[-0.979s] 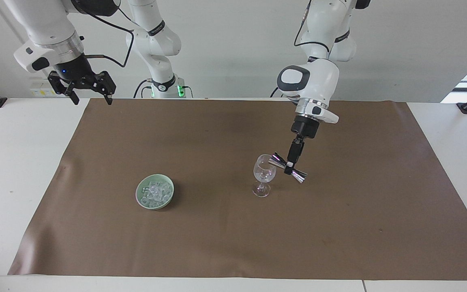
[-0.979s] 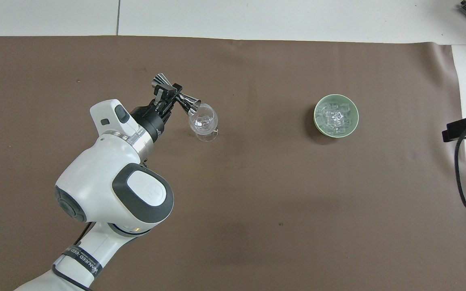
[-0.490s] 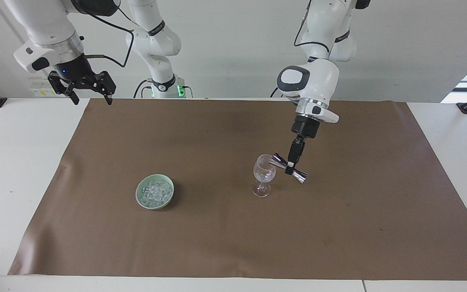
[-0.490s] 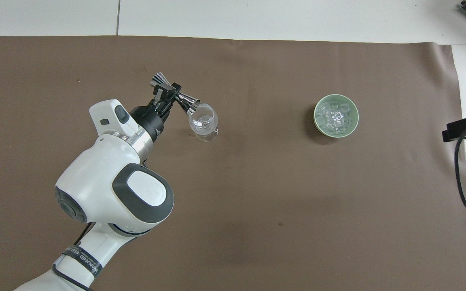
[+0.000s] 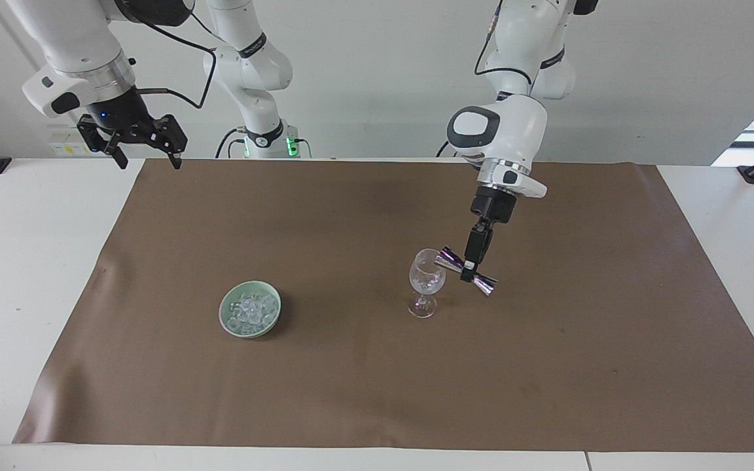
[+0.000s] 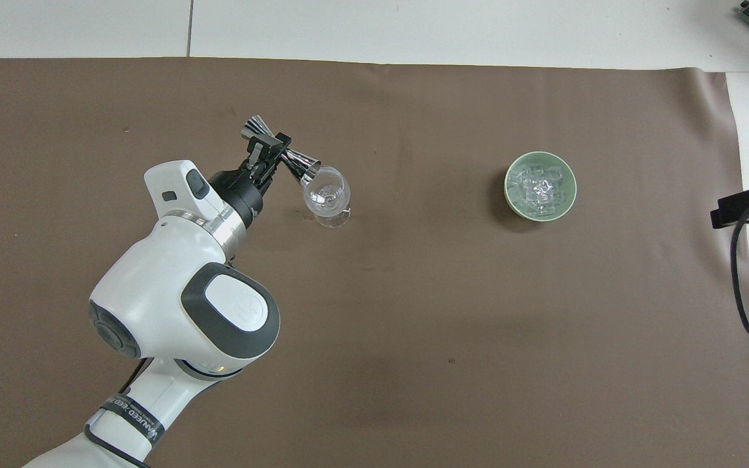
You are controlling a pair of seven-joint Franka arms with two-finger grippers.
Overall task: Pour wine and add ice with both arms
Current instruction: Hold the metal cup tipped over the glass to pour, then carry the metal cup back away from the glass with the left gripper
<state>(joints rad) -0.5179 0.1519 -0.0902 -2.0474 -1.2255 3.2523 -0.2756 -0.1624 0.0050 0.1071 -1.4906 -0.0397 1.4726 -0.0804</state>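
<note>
Beside wine glass (image 5: 427, 280), left hand (image 5: 468, 269) clenched on jigger (image 5: 465, 270); keep spout over rim, tilt slowly. Right hand (image 5: 143, 157) released, waiting.

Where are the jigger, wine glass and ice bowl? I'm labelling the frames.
jigger (image 5: 466, 270), facing view, its waist.
wine glass (image 5: 427, 277), facing view, its bowl.
ice bowl (image 6: 510, 198), overhead view, its green rim.

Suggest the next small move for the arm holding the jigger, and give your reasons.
Probably hold the tilt briefly: the left gripper grips the jigger with its mouth at the wine glass rim, so pouring looks unfinished.
</note>
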